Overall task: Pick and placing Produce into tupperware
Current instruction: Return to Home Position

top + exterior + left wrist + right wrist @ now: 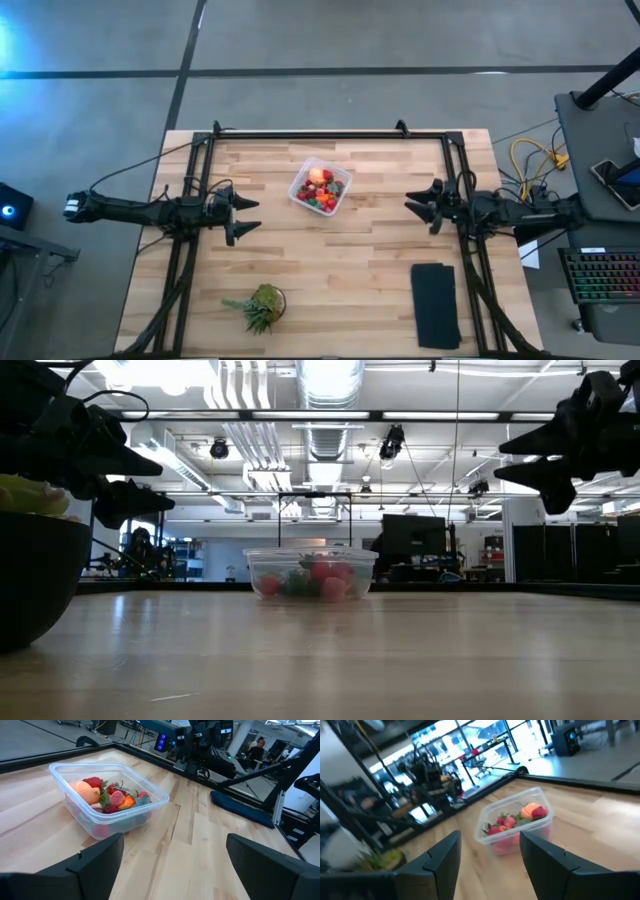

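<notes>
The clear tupperware [321, 187] stands on the table, slightly toward the far side of centre. It holds the produce [107, 796]: red strawberry pieces with green tops, an orange piece and a pink-orange round fruit [317, 176]. The tub also shows in the low view [311, 572] and the right wrist view [515, 825]. My left gripper [250, 216] hovers open to the tub's left, above the table. My right gripper [412, 205] hovers open to the tub's right. Neither touches anything.
A spiky leafy plant in a dark pot [259, 306] sits near the table's near edge, left of centre. A flat black pad [435, 304] lies at the near right. A black metal frame [330, 134] runs along the far edge and sides.
</notes>
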Action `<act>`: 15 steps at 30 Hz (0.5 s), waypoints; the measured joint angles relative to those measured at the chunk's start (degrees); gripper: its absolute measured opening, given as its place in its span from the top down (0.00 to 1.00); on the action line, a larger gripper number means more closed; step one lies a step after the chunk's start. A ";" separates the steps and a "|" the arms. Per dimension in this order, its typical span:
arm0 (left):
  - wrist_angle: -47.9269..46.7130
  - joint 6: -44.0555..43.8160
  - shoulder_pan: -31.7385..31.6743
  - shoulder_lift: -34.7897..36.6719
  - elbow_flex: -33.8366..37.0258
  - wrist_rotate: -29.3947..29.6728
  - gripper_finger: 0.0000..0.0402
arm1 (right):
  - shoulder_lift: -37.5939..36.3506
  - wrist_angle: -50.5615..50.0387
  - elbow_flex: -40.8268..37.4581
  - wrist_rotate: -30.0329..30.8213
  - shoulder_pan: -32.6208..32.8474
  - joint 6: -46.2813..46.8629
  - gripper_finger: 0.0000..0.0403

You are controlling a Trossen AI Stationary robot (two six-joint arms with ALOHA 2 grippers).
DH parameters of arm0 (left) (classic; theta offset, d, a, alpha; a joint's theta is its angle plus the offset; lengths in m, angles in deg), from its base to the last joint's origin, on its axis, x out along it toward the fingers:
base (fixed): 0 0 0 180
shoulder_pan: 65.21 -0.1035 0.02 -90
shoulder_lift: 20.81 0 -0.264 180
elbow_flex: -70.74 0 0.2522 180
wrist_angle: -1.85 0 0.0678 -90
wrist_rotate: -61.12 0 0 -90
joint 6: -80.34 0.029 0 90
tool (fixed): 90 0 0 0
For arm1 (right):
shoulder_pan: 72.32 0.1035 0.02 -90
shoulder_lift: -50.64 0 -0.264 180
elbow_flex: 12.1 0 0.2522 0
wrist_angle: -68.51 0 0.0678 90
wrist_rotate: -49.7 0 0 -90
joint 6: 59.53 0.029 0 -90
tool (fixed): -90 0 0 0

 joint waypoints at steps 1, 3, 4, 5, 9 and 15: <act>0.00 0.00 0.00 0.02 0.00 0.01 0.16 | 0.46 0.00 0.00 -0.02 0.00 -1.96 0.52; 0.00 0.00 -0.02 0.02 0.00 0.02 0.16 | 1.29 0.00 0.00 -0.01 0.00 -4.86 0.52; 0.00 0.00 0.00 0.08 0.00 0.01 0.16 | 1.72 -0.01 0.00 -0.02 0.00 -5.78 0.52; 0.00 -0.02 0.00 0.13 0.00 0.00 0.16 | 2.02 -0.01 0.00 -0.02 0.00 -6.53 0.52; 0.00 -0.01 -0.01 0.11 0.00 0.02 0.16 | 3.10 -0.03 0.02 -0.02 0.00 -6.62 0.52; 0.00 0.00 0.00 0.02 0.00 0.00 0.16 | 3.66 -0.03 0.02 -0.02 0.00 -6.59 0.52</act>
